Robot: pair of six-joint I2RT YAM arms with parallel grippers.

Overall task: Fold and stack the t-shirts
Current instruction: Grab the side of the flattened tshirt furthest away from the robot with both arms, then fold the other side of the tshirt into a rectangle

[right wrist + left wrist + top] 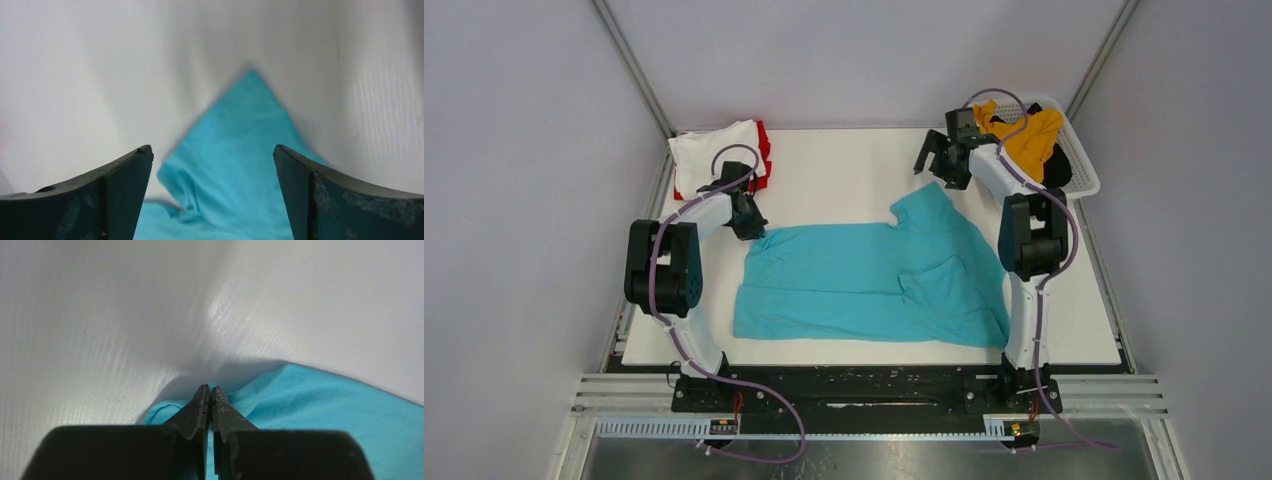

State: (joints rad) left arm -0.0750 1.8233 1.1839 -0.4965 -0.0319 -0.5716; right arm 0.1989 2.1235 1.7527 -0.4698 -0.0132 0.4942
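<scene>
The teal shirt (864, 285) is spread at the middle of the table (844, 165), its far-left corner pinched in the left claw (754, 232), while the right claw (934, 168) is held wide above its far-right corner.

We are seeing a white bench (844, 170) standing inside grey walls, a white mesh basket (1081, 160) sitting at its far right corner, a black rail (864, 385) running along its near edge

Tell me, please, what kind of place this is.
Probably a laboratory robot cell, not a home: a left arm and a right arm bolted at a white table, plain grey walls closing it in, and a teal t-shirt spread for folding.
</scene>
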